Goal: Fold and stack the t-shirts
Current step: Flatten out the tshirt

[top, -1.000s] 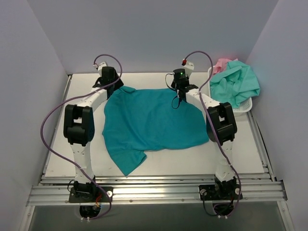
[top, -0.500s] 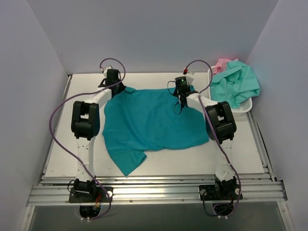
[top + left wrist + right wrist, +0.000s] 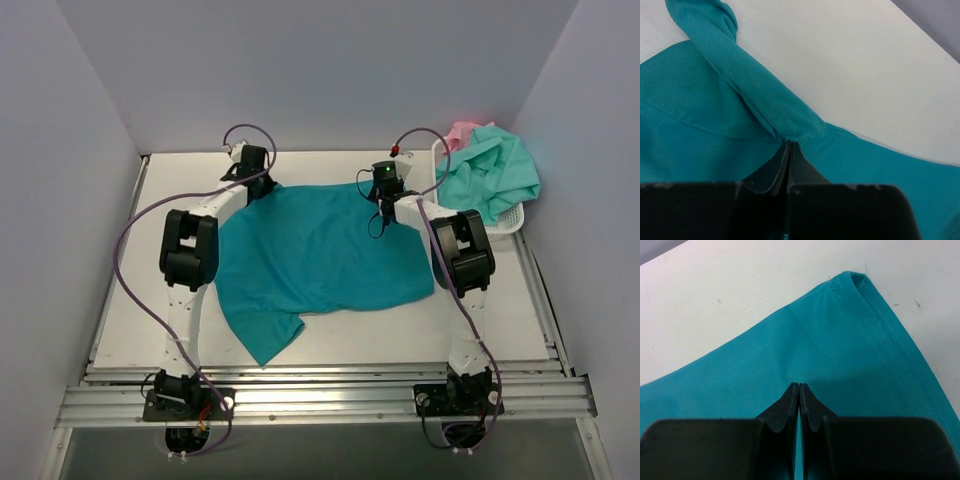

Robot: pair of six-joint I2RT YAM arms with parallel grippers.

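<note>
A deep teal-blue t-shirt (image 3: 320,250) lies spread on the white table, one sleeve reaching toward the near edge. My left gripper (image 3: 257,186) is at its far left corner. In the left wrist view that gripper (image 3: 790,144) is shut on a bunched fold of the shirt's hem (image 3: 755,95). My right gripper (image 3: 385,197) is over the shirt's far right part. In the right wrist view its jaws (image 3: 799,386) are shut, tips down on smooth flat cloth a little short of the shirt's corner (image 3: 850,280). No fold shows between them.
A white perforated basket (image 3: 505,222) stands at the far right with a mint-green shirt (image 3: 490,170) draped over it and a pink one (image 3: 462,132) behind. Walls close in the left, back and right sides. Purple cables loop above both arms.
The left gripper has moved right along the far edge and shut on the shirt's hem. The right gripper, shut throughout, has shifted slightly right and toward the near edge.
</note>
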